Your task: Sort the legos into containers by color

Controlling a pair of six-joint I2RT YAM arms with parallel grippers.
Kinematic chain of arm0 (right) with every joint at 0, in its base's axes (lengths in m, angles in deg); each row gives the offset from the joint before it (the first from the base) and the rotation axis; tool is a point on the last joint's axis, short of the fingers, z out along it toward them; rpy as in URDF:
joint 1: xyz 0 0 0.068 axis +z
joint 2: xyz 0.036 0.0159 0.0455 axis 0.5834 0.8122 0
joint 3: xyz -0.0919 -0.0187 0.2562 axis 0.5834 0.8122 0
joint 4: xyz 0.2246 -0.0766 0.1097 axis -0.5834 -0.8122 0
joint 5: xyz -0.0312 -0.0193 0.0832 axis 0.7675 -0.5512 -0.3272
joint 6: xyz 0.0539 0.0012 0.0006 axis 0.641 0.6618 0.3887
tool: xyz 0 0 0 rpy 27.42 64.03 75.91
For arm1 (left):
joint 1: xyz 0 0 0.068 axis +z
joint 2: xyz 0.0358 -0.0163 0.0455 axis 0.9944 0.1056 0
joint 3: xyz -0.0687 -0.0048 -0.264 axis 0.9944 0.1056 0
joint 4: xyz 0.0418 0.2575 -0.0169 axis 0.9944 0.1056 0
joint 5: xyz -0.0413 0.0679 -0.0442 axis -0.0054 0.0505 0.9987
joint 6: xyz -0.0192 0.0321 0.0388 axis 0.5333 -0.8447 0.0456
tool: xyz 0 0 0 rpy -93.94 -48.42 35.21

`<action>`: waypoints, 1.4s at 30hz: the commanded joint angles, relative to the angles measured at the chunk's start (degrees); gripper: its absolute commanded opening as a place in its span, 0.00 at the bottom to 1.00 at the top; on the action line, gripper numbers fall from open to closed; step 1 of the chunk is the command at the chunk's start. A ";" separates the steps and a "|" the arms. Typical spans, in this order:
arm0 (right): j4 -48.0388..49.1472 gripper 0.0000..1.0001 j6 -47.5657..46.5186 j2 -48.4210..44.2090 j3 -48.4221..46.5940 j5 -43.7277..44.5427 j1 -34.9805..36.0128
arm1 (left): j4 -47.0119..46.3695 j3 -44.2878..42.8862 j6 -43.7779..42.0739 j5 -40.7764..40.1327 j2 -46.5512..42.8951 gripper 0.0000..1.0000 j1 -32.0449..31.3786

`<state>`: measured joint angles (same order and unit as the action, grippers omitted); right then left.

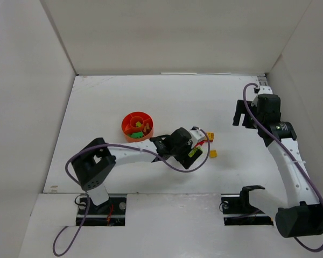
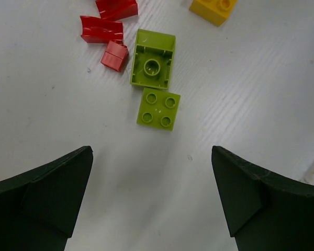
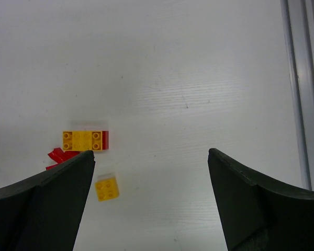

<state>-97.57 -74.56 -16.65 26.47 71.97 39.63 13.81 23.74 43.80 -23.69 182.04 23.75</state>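
The orange-red bowl (image 1: 136, 126) stands left of centre with green and yellow-orange bricks in its compartments. My left gripper (image 1: 198, 146) is open and empty over a cluster of bricks right of the bowl. In the left wrist view my left gripper (image 2: 152, 201) hangs just short of two lime bricks, one studs up (image 2: 158, 108) and one upside down (image 2: 153, 65). Three red pieces (image 2: 101, 29) lie beyond them to the left, and a yellow brick (image 2: 213, 9) is at the top edge. My right gripper (image 1: 241, 119) (image 3: 152, 204) is open and empty, raised at the far right. It sees a long yellow brick (image 3: 82, 140) and a small yellow brick (image 3: 107, 189).
White walls enclose the table on the left, back and right. A metal rail (image 3: 302, 94) runs along the right edge in the right wrist view. The two yellow bricks (image 1: 213, 153) (image 1: 209, 136) lie just right of my left gripper.
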 commanded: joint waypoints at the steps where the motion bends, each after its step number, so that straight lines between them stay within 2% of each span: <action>1: -0.94 0.94 -1.48 -0.84 0.41 -2.22 -0.52 | -2.21 -3.52 -4.45 1.30 3.39 0.94 -0.20; 10: -0.94 0.94 -2.72 0.22 -0.73 -2.22 -1.04 | -4.66 -5.45 -5.86 4.20 8.41 0.88 -0.20; 16: -0.33 0.94 -3.25 1.27 -1.26 -2.75 -1.57 | -2.56 -8.35 -6.39 5.86 13.50 0.71 -0.20; 24: 0.29 0.93 -4.30 0.13 -1.26 -2.66 -1.57 | -2.55 -7.83 -5.86 5.96 14.12 0.66 -0.20; 29: 0.29 0.93 -4.30 0.13 -1.26 -2.13 -1.57 | -3.08 -7.30 -4.80 5.43 14.12 0.52 -0.20; 35: 0.29 0.93 -4.30 -0.40 -1.26 -2.13 -1.57 | -5.19 -4.41 -2.17 1.57 8.51 0.38 -0.20; 36: 0.29 0.93 -4.30 -0.40 -1.26 -2.13 -1.57 | -5.19 -4.40 -2.17 0.87 7.28 0.32 -0.20; 37: 0.29 0.93 -4.30 -0.40 -1.26 -2.13 -1.57 | -5.80 -3.44 -1.38 -0.10 4.14 0.17 -0.20; 38: 0.29 0.93 -4.30 -0.40 -0.74 -2.65 -1.57 | -7.02 -1.95 -1.38 -0.72 2.28 0.15 -0.20; 42: 0.29 0.93 -4.30 -0.40 -0.21 -3.19 -1.57 | -8.36 1.40 0.99 -4.93 -7.48 0.17 -0.20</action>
<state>-98.77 -78.36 -15.76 26.93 69.50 38.39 9.37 24.03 42.34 -24.24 183.18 23.75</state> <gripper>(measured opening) 0.928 0.321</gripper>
